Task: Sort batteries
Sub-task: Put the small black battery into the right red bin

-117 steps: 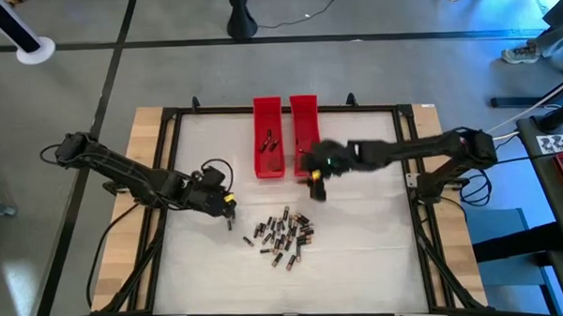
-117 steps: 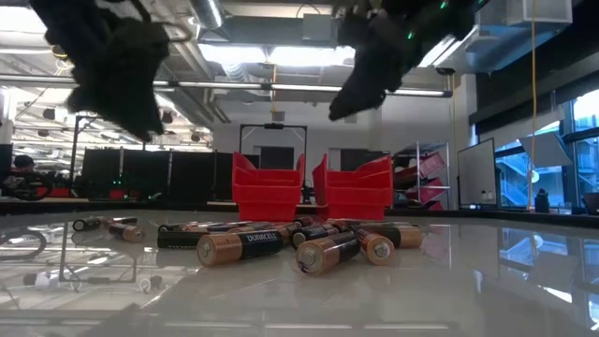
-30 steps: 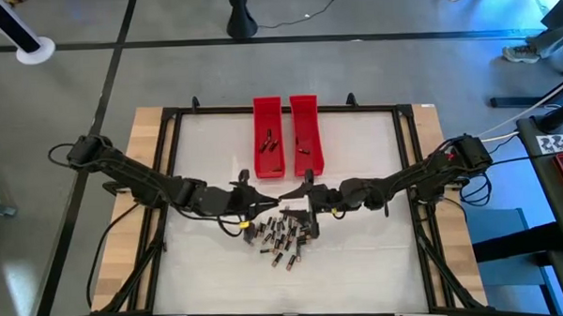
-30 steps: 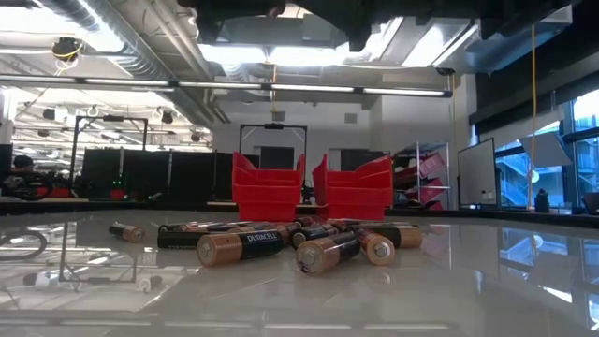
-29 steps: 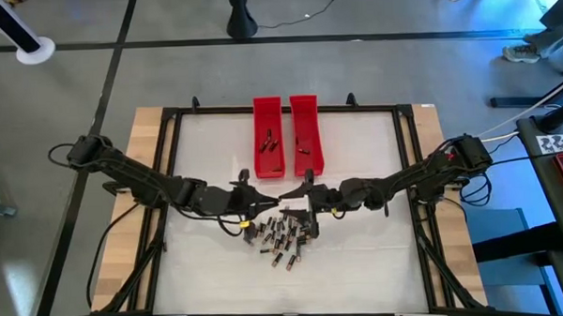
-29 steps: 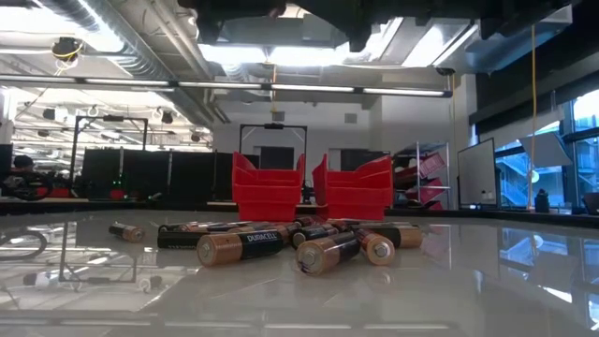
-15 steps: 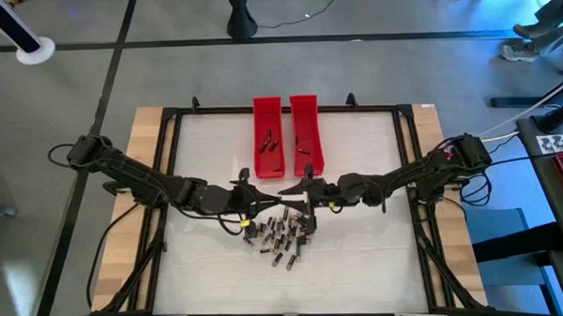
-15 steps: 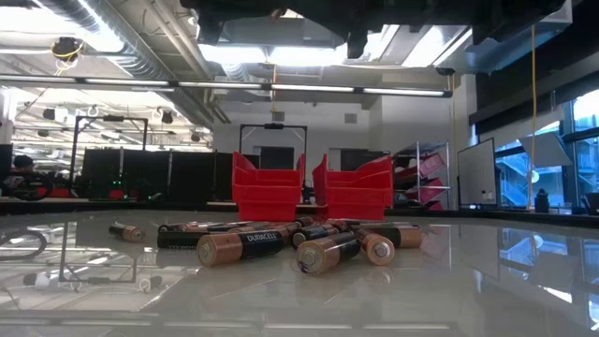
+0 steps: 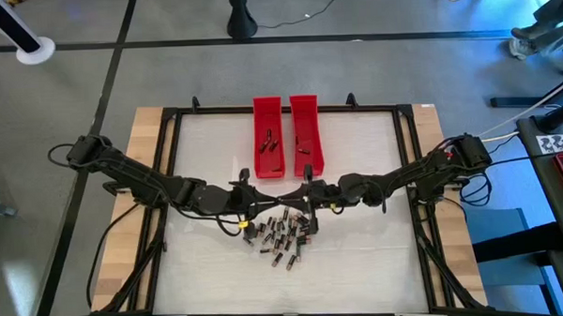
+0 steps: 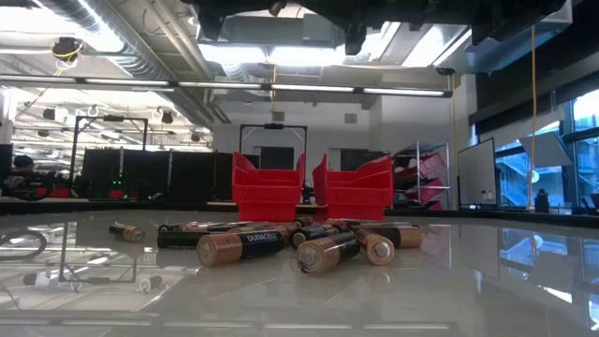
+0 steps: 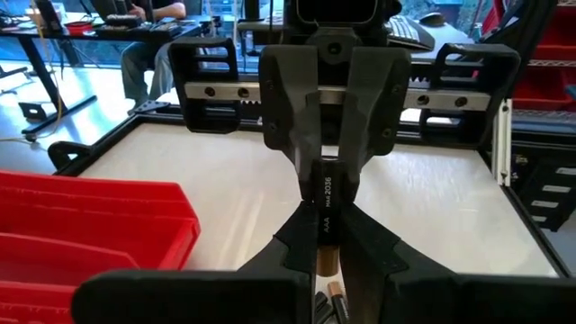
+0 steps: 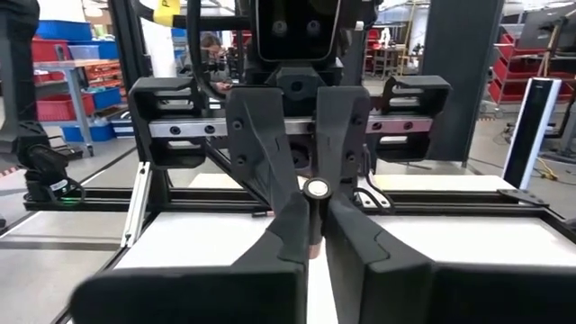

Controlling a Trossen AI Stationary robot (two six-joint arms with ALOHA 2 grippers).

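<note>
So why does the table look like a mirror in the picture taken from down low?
Low view: the glossy table reflects the bright ceiling lights and windows, and the batteries close to the lens look huge. High view: the same table appears plain pale white, without glare.

Battery (image 12: 316,209) upright between the right tool's (image 12: 310,236) closed fingers

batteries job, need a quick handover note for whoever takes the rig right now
Left gripper: shut on a battery, just above the pile's left edge.
Right gripper: shut on the same battery, at the pile's upper right.
Both arms meet mid-table, just short of the red trays.
Done: a few batteries lie in the trays.
Left: most sit in the loose pile nearer the front edge; the held one is not yet binned.
</note>
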